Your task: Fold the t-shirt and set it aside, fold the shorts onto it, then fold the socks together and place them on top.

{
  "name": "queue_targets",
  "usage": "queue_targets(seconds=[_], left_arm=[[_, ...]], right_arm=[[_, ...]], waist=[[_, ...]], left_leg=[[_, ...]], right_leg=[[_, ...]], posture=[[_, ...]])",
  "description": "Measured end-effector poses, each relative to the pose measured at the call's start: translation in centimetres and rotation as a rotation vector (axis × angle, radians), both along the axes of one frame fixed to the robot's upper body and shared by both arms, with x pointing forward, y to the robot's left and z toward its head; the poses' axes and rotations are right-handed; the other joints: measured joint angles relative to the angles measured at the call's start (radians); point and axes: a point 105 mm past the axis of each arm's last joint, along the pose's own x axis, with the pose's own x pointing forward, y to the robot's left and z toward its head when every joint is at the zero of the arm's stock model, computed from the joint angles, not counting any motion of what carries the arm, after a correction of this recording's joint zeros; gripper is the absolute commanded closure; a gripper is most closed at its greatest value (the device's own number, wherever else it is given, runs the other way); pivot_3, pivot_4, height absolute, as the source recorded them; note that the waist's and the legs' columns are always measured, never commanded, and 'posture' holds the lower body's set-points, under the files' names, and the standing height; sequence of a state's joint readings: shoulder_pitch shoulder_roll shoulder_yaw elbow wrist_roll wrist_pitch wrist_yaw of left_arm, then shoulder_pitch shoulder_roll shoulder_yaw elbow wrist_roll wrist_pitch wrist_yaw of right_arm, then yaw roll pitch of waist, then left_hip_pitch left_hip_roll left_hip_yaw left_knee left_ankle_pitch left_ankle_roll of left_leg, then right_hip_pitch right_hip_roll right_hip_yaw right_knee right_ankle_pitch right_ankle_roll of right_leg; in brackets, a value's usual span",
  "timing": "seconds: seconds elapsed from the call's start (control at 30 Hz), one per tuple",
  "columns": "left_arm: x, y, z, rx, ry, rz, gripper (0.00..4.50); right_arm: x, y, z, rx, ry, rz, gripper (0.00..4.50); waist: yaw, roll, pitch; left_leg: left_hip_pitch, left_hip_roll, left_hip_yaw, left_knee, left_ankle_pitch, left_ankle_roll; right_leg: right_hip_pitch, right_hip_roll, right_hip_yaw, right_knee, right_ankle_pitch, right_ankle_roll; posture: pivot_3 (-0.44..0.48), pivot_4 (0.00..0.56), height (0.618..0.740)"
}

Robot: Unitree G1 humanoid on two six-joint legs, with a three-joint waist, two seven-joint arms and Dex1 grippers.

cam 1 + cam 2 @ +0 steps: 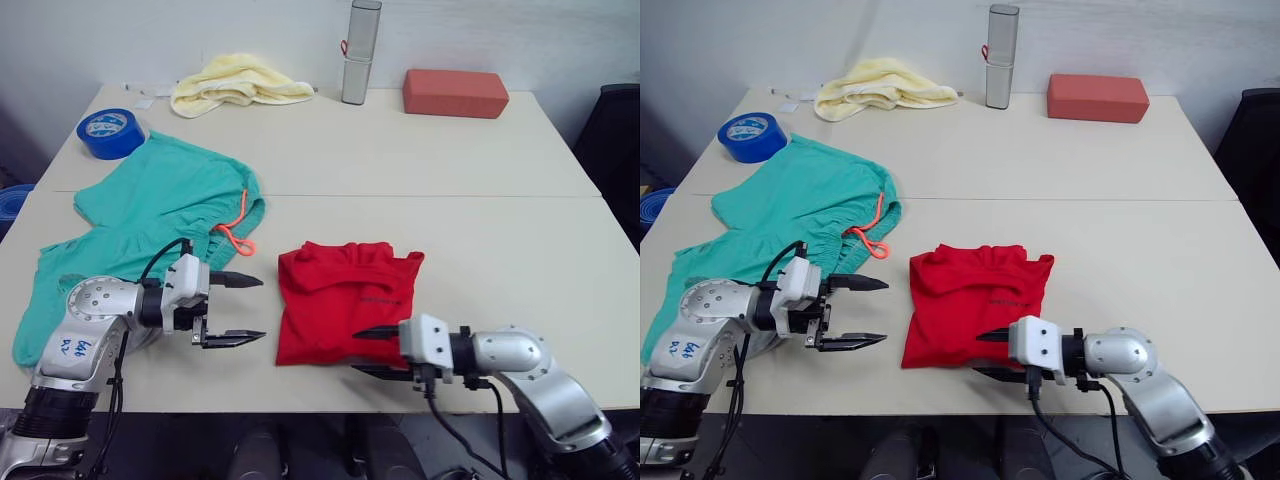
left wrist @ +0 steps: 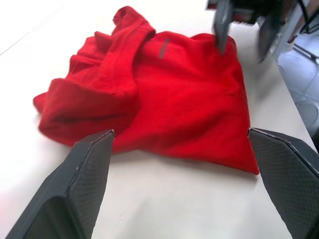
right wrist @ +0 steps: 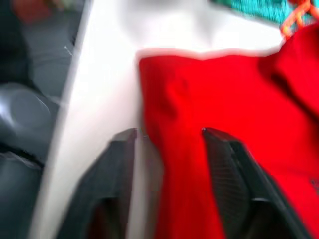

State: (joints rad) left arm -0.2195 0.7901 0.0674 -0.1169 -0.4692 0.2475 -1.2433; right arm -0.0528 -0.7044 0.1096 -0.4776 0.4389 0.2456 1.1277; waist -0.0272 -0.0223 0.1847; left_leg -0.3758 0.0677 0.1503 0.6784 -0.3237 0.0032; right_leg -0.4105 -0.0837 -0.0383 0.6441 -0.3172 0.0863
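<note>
**Folded red t-shirt between two open tools near the front edge**

The red t-shirt (image 1: 342,300) lies folded into a rough rectangle on the pale surface (image 1: 480,220), close to its front edge at about 6 o'clock, with bunched folds along its far side.

The left tool (image 1: 238,308) hovers just beside the t-shirt's 9 o'clock edge, over bare surface. Its two black fingers are spread wide, one above the other, pointing toward the shirt, and hold nothing. From the left wrist view the t-shirt sits framed between the two finger tips, apart from both.

The right tool (image 1: 368,350) sits at the t-shirt's front corner, at about 5 o'clock of the garment. Its fingers are parted and point toward the left arm; in the right wrist view one finger lies over the red cloth and the other beside the shirt's edge, over bare surface. Whether any cloth is pinched cannot be told.

The teal-green shorts (image 1: 150,215) lie spread flat at 9 to 10 o'clock, their orange-pink drawstring (image 1: 236,232) trailing toward the t-shirt, well short of it.

Along the far edge: a roll of blue tape (image 1: 110,132) at 10 o'clock, a pale yellow towel (image 1: 238,84) at 11, an upright grey cylindrical case (image 1: 360,52) at 12, and a red-brown block (image 1: 455,92) at 1 o'clock.
</note>
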Motion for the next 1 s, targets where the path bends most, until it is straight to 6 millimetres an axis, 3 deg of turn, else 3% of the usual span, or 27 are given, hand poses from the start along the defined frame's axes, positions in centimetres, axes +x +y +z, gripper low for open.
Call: queue_targets(seconds=[0.03, 0.13, 0.27, 0.53, 0.73, 0.87, 1.0], left_arm=[[-0.1, -0.1, 0.1, -0.007, 0.008, -0.002, 0.41], [-0.1, -0.7, 0.6, -0.035, 0.025, -0.012, 1.31], [1.1, -2.8, 0.5, -0.045, -0.002, -0.009, 2.46], [2.8, -7.6, -2.6, 0.032, 0.029, -0.061, 4.48], [3.6, -8.4, -4.5, 0.121, 0.002, -0.054, 4.48], [6.2, -8.9, -3.3, 0.081, -0.085, 0.056, 4.48], [8.4, -7.8, -1.9, 0.062, -0.175, 0.161, 4.48]], right_arm=[[0.1, -0.6, 0.9, 0.037, 0.031, -0.004, 2.47], [1.3, -2.0, 2.8, 0.093, 0.051, -0.042, 3.12], [4.4, -3.5, 1.4, 0.026, 0.022, -0.134, 4.41], [7.5, -2.5, -2.1, -0.107, -0.1, -0.093, 4.5], [9.0, -2.4, -3.5, -0.15, -0.16, -0.097, 4.5], [10.2, -2.5, -3.0, -0.147, -0.211, -0.122, 4.5], [11.2, -3.0, -2.6, -0.148, -0.26, -0.162, 4.5]], waist=[[0.0, 0.0, 0.0], [-0.001, 0.0, 0.0], [0.001, 0.0, 0.0], [-0.001, 0.0, 0.0], [-0.001, 0.0, 0.0], [-0.001, 0.0, 0.0], [-0.002, 0.0, 0.0]], left_leg=[[0.0, 0.0, 0.0, 0.0, -0.001, 0.001], [0.001, 0.0, -0.001, 0.0, -0.002, 0.003], [0.001, -0.002, -0.002, 0.0, -0.001, 0.003], [0.0, -0.002, 0.003, 0.003, 0.002, 0.0], [0.0, -0.001, 0.003, 0.003, 0.003, -0.001], [0.0, -0.002, 0.003, 0.004, 0.003, 0.0], [0.0, -0.001, 0.003, 0.004, 0.003, 0.0]], right_leg=[[0.001, -0.001, 0.0, 0.0, 0.0, 0.0], [0.001, -0.001, 0.001, 0.0, 0.0, 0.0], [0.001, 0.001, 0.0, 0.0, 0.0, 0.0], [0.0, 0.005, 0.001, 0.0, 0.0, 0.001], [-0.001, 0.005, 0.001, 0.002, 0.001, 0.001], [0.0, 0.004, 0.002, 0.003, 0.001, 0.002], [-0.001, 0.003, 0.002, 0.003, 0.001, 0.002]], posture=[[0.0, 0.15, 0.74], [0.0, 0.15, 0.74], [0.0, 0.15, 0.74], [0.0, 0.15, 0.74], [0.0, 0.15, 0.74], [0.0, 0.15, 0.74], [0.0, 0.15, 0.74]])
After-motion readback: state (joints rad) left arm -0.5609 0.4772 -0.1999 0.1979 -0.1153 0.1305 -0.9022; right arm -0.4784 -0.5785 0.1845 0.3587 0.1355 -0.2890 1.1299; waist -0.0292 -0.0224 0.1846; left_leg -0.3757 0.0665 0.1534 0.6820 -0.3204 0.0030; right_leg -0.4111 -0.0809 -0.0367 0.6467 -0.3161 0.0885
